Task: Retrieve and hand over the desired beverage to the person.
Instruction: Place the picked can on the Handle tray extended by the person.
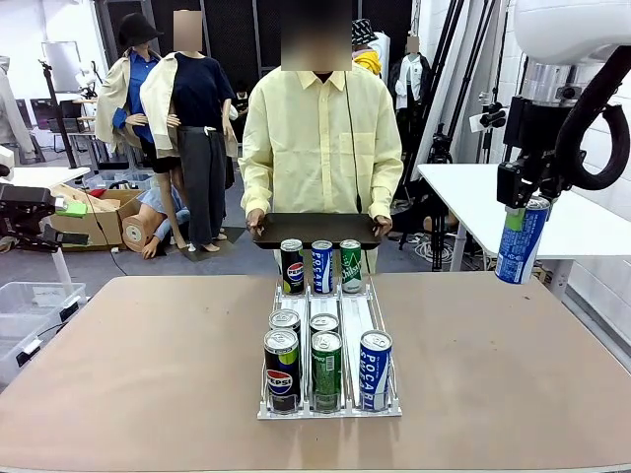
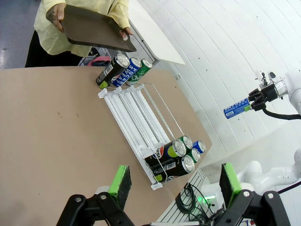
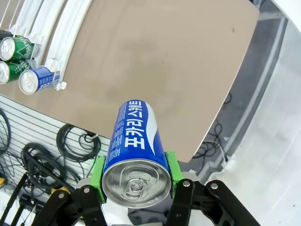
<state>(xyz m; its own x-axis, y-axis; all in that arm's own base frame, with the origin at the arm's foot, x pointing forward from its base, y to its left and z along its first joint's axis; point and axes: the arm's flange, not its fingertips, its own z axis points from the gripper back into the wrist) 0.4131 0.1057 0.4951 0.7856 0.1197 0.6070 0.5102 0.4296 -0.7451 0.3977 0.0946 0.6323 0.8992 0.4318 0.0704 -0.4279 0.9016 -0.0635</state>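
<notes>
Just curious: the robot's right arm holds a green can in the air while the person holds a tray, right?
Not quite: the can in the right gripper is blue, not green, as the right wrist view shows. The person does hold a tray.

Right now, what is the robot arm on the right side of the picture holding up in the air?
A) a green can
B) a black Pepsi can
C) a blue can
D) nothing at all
C: the right gripper has its green pads closed on a blue can with white lettering, held clear of the table.
</notes>
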